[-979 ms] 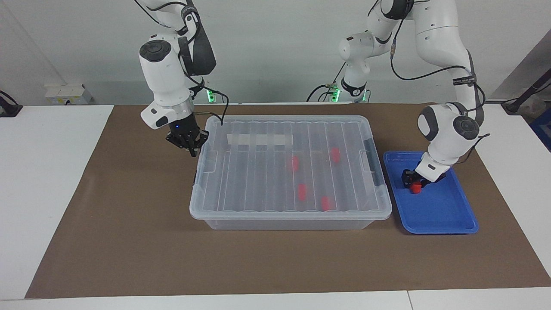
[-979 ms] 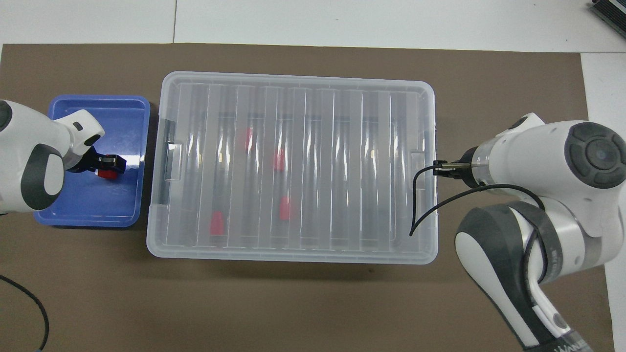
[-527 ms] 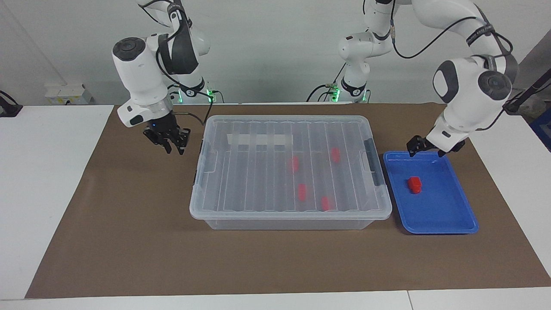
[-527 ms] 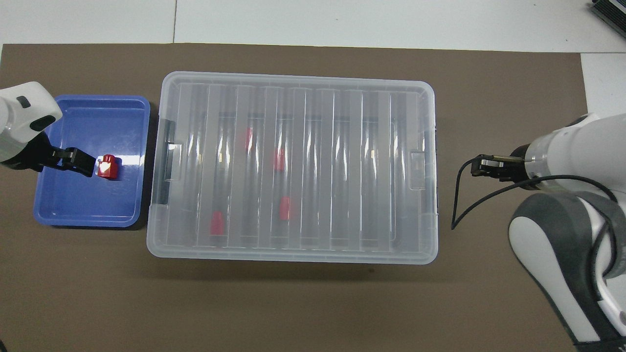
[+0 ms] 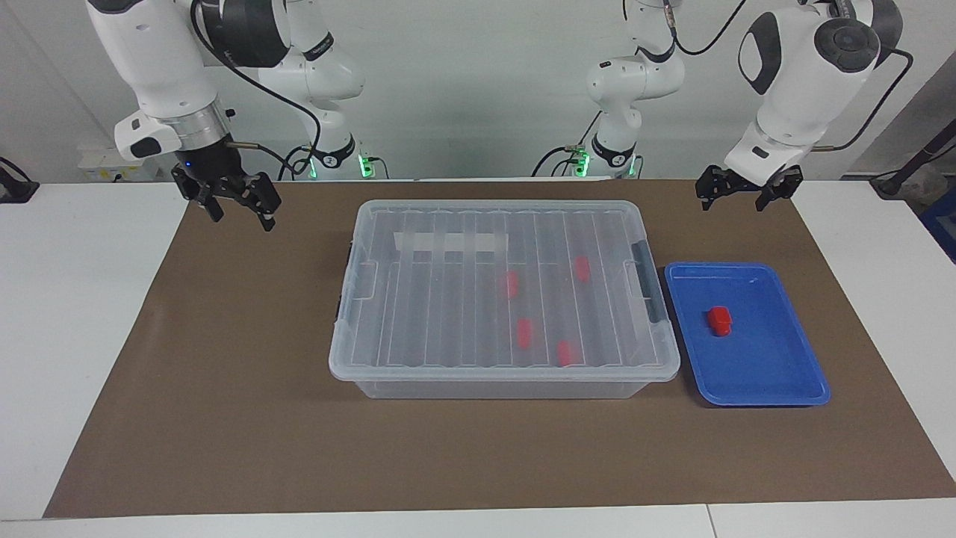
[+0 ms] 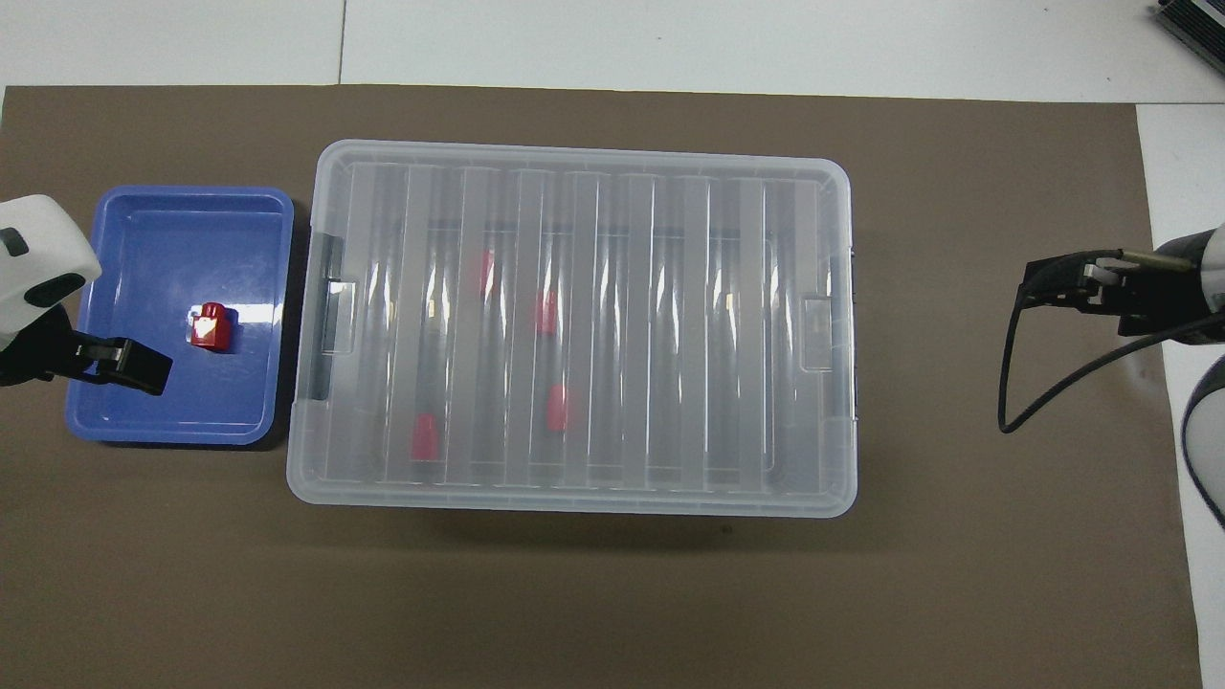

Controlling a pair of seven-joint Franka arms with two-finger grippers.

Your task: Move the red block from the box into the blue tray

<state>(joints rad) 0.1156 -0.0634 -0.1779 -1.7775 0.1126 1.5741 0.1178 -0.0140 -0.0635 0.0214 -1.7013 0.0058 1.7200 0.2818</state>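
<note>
One red block (image 5: 720,320) lies free in the blue tray (image 5: 777,377), which stands beside the box (image 5: 418,351) at the left arm's end of the table. The box's ribbed lid is shut, and several more red blocks (image 5: 525,333) show through it. My left gripper (image 5: 732,202) is open and empty, raised high over the brown mat by the tray. My right gripper (image 5: 243,217) is open and empty, raised over the mat at the right arm's end. The overhead view shows the block (image 6: 211,327), the tray (image 6: 144,411), the box (image 6: 670,316), the left gripper (image 6: 134,366) and the right gripper (image 6: 1053,284).
A brown mat (image 5: 224,418) covers the middle of the white table. The box has dark grey latches (image 5: 651,291) at both short ends. A loose black cable (image 6: 1014,383) hangs from the right wrist.
My left gripper let go of the red block in the tray, then rose and drew back. My right gripper left the box's end, rose and swung out toward the mat's edge.
</note>
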